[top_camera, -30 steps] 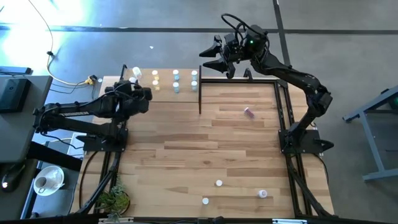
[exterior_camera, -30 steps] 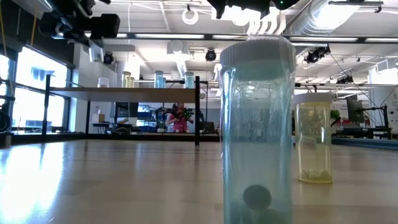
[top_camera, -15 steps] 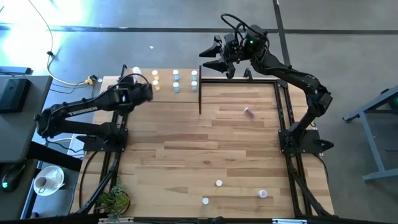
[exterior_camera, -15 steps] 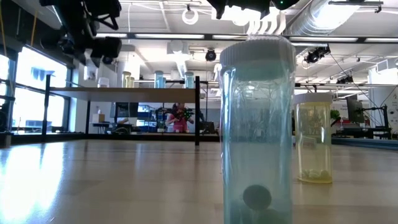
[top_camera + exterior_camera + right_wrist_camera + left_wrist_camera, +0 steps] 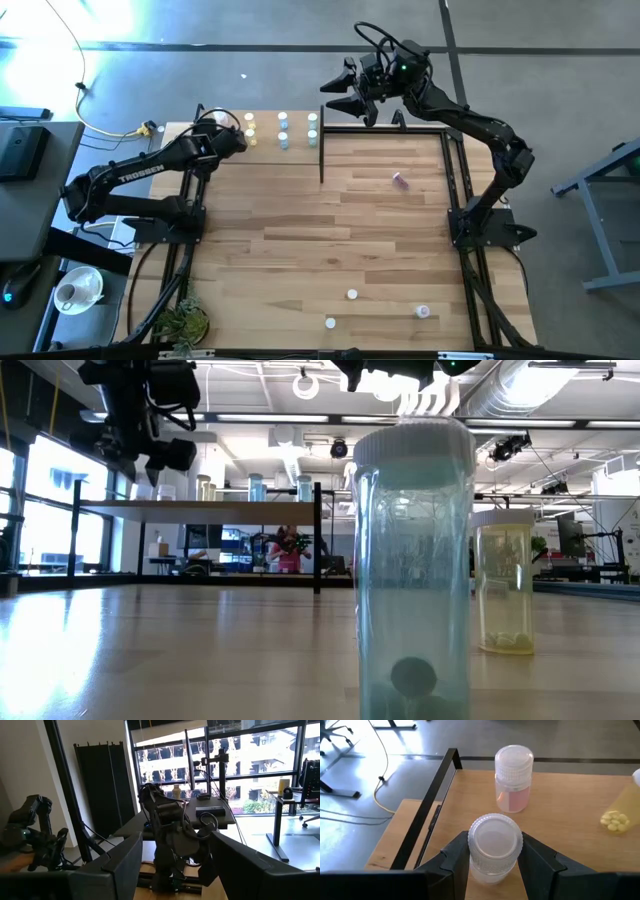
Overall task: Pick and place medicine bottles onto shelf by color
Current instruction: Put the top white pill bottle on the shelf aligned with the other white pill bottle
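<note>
My left gripper (image 5: 495, 851) is shut on a white-capped clear medicine bottle (image 5: 495, 840), over the left end of the shelf (image 5: 265, 128). Ahead of it a pink bottle (image 5: 513, 780) stands on the shelf board (image 5: 560, 820), with a yellow one (image 5: 620, 810) to the side. Several more bottles (image 5: 283, 130) stand along the shelf. In the high view my left gripper (image 5: 230, 140) covers its bottle. My right gripper (image 5: 338, 98) hangs open, high over the shelf's right end, with nothing between its fingers. My left gripper pinches the bottle between its two fingers (image 5: 456, 857), which sit on opposite sides of the cap and neck (image 5: 492, 862). The fingers slant down from the near left side. The bottle stands upright in the hold; whether its base touches the shelf board I cannot tell.
A pink bottle (image 5: 400, 180) lies on the tabletop right of centre. Three bottles (image 5: 352, 294) stand near the front edge; in the low view a blue one (image 5: 413, 560) and a yellow one (image 5: 505, 580) loom close. Black shelf posts (image 5: 321, 140) rise at the shelf's corners.
My left gripper has swung with its bottle toward the table's far edge, over the shelf's left end. It has sunk a little and turned to face the shelf. Its fingers have stayed shut on the bottle.
</note>
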Controlling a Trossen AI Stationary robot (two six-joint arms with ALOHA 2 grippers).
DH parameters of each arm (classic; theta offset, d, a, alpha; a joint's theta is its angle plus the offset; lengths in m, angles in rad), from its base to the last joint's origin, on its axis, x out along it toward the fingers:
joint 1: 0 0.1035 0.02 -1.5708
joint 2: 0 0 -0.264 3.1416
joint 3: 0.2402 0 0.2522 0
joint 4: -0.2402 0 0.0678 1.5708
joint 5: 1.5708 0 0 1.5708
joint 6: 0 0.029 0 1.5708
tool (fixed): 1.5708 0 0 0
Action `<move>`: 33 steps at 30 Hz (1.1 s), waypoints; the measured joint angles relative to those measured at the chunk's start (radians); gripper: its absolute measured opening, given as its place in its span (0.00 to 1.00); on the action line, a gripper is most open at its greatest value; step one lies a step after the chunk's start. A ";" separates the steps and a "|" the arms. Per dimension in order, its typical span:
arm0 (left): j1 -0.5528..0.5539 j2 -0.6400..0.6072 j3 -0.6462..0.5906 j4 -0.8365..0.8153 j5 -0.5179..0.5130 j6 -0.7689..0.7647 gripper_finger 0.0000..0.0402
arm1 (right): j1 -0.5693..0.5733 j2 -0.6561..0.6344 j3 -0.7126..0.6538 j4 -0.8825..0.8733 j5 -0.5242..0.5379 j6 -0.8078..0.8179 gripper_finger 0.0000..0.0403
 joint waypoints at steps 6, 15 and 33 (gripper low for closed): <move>0.026 0.000 0.000 0.013 0.024 -0.005 0.34 | 0.000 0.000 0.000 0.000 0.000 0.000 0.55; 0.029 0.000 0.000 0.123 0.085 0.086 0.37 | 0.000 0.000 0.000 0.000 0.000 0.000 0.55; 0.029 0.000 0.000 0.119 0.081 0.089 0.39 | 0.000 0.000 0.000 -0.002 0.000 0.002 0.55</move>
